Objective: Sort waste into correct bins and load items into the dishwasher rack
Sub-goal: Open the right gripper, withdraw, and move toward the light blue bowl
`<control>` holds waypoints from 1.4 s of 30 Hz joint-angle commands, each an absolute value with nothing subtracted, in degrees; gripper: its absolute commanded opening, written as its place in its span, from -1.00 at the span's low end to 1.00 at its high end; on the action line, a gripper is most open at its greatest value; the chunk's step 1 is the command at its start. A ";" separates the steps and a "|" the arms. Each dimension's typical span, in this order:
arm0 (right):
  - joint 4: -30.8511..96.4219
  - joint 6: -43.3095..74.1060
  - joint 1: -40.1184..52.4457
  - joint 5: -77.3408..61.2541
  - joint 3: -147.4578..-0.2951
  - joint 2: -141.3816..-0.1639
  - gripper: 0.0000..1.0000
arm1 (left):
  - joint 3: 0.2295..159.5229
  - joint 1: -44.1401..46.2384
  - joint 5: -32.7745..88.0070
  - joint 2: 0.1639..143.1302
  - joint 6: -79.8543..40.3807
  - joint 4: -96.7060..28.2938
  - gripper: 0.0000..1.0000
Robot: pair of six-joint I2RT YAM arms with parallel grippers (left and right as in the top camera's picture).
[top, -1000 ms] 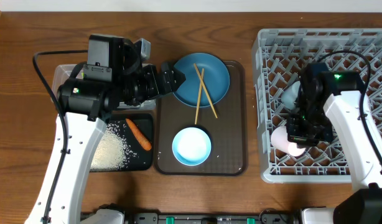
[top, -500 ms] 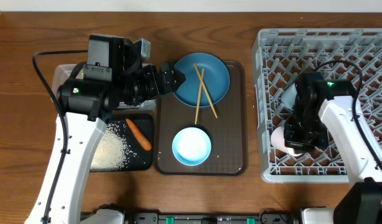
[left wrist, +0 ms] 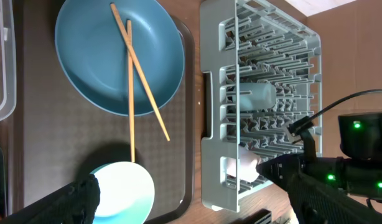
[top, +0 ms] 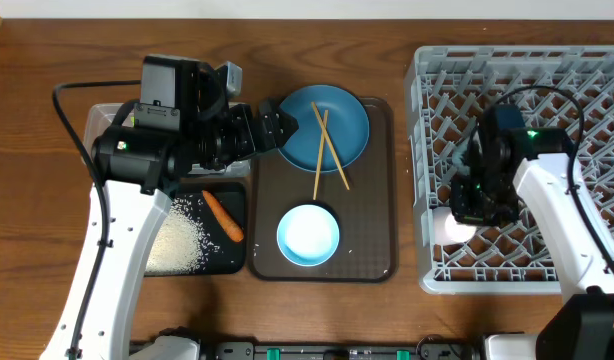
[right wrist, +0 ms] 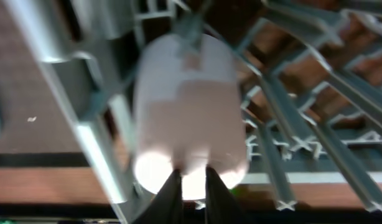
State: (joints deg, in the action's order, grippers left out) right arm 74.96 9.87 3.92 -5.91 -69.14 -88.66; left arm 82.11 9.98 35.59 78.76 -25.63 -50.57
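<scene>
Pink cup (right wrist: 188,106): on its side by the rack (top: 423,130)'s left edge, long axis in line with my fingers (right wrist: 172,199).
My right pincer (right wrist: 192,193): narrow, at the cup's near end. Gripping or not, I cannot tell.

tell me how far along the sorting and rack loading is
Done: carrot and rice lie in the black tray; light-blue cup sits in the rack. In hand: right claw at the pink cup in the rack. To do: plate, chopsticks, bowl on the brown tray.

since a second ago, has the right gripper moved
Yes. In the overhead view the right gripper has shifted toward the image-left wall of the dishwasher rack.
</scene>
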 commanded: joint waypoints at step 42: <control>72.60 15.86 42.37 -10.09 -87.57 -88.62 0.26 | 81.58 10.07 35.27 79.05 -25.30 -50.52 0.96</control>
